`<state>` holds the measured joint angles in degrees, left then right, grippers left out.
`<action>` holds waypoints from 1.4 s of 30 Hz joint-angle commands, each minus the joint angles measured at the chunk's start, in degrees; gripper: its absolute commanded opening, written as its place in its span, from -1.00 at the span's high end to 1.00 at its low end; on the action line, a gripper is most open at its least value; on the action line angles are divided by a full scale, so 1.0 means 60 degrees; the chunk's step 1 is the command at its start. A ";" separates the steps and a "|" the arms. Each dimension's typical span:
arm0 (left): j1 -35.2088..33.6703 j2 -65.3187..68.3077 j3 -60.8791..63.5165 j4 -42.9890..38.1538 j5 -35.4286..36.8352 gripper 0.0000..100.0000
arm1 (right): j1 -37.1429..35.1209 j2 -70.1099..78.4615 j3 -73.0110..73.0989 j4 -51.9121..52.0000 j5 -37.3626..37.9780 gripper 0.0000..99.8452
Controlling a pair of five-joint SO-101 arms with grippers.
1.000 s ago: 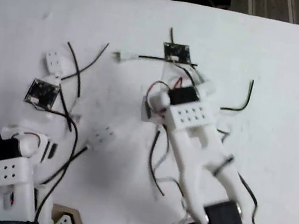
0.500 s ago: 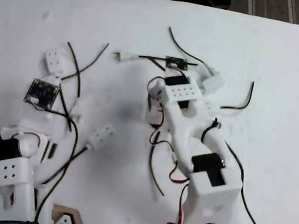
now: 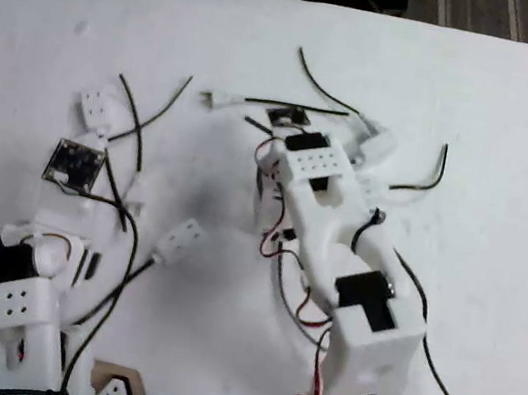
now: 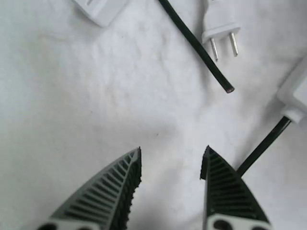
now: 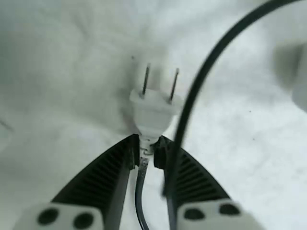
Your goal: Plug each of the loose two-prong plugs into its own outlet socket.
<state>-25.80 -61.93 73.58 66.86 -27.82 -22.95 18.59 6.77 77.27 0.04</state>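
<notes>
The right hand point(image 5: 146, 149) is clamped on a white plug point(image 5: 153, 109) at its cord end; the left hand point(image 4: 171, 163) is apart above the worktop point(image 4: 72, 96).

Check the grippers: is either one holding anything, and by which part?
Right gripper pinches a white two-prong plug at its rear neck, where the cord exits. Left gripper is open, holding nothing.
</notes>
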 commanded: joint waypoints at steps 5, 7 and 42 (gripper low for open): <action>-0.0066 -0.0139 -0.0015 -0.0176 0.0103 0.57 | 0.0491 -0.1663 -0.0278 0.1399 0.4777 0.97; -0.0066 -0.0139 -0.0015 -0.0176 0.0103 0.57 | 0.0725 -0.1824 -0.0278 0.1780 0.6608 0.97; -0.0051 -0.0139 -0.0015 -0.0190 0.0103 0.57 | -0.0066 -0.4725 0.0674 0.3172 -0.0088 0.96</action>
<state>-25.80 -61.93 73.58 66.59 -27.82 -21.10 -7.34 8.97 97.41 20.53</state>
